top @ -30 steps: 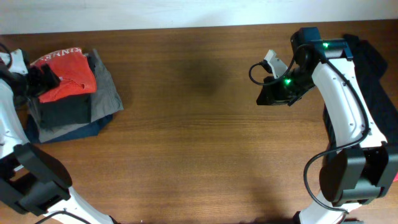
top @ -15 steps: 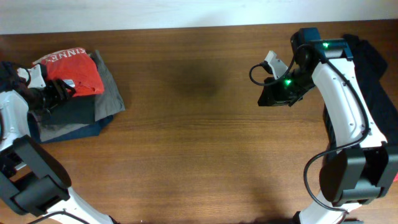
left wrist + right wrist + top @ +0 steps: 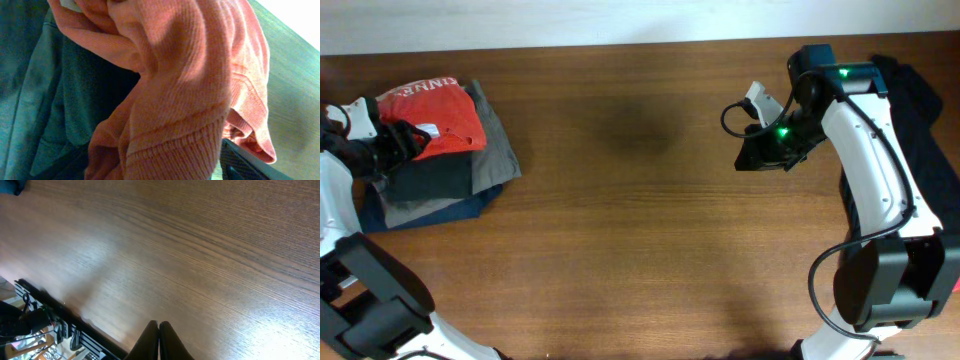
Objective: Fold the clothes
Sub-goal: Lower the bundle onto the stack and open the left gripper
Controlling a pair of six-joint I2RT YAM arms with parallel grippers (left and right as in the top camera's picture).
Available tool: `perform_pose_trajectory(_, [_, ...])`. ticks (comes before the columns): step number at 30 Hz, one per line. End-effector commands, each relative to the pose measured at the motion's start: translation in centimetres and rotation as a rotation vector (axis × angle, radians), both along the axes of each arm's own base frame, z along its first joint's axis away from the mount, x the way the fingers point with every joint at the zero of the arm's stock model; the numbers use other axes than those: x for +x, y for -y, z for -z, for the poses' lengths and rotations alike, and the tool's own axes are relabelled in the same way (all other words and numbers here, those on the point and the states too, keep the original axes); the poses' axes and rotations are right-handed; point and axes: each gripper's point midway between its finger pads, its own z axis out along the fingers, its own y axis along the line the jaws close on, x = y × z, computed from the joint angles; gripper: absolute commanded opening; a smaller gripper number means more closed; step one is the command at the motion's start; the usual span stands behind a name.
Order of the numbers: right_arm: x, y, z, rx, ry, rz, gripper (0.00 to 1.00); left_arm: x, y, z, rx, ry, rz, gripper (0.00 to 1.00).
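Observation:
The red-orange T-shirt (image 3: 440,122) with white lettering lies folded on top of a pile of clothes at the table's far left. My left gripper (image 3: 406,139) is at the shirt's left edge, part open with a bunch of it between the jaws. In the left wrist view the orange ribbed fabric (image 3: 190,75) fills the frame and covers the jaws. Only one dark finger (image 3: 242,166) shows, at the bottom right. My right gripper (image 3: 752,157) hovers over bare wood at the right, shut and empty (image 3: 159,330). A black garment (image 3: 922,95) lies at the far right edge, partly under the right arm.
The pile under the shirt holds a grey garment (image 3: 496,148), a dark one (image 3: 428,177) and a blue one (image 3: 455,208). The brown wooden table (image 3: 620,230) stretches between the arms. Its far edge meets a white wall.
The left arm has moved down a little. The red-orange shirt went from a bunched heap to lying flatter and slightly further right on the pile. The right arm has not moved.

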Motion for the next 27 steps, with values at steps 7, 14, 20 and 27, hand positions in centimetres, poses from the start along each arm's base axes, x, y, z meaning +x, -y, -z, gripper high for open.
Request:
perform_pose_trajectory(7, [0.0, 0.3, -0.9, -0.009, 0.035, -0.007, 0.08, 0.1, 0.3, -2.0, 0.003, 0.04, 0.014, 0.76])
perform_pose_trajectory(14, [0.0, 0.3, -0.9, -0.009, 0.035, -0.007, 0.08, 0.7, -0.2, -2.4, 0.024, 0.072, 0.013, 0.76])
perform_pose_trajectory(20, [0.0, 0.3, -0.9, -0.009, 0.036, -0.007, 0.08, 1.1, -0.4, -2.7, 0.038, 0.093, 0.014, 0.76])
perform_pose_trajectory(27, [0.0, 0.3, -0.9, -0.009, 0.036, -0.007, 0.08, 1.0, -0.3, -2.6, 0.034, 0.088, 0.014, 0.76])
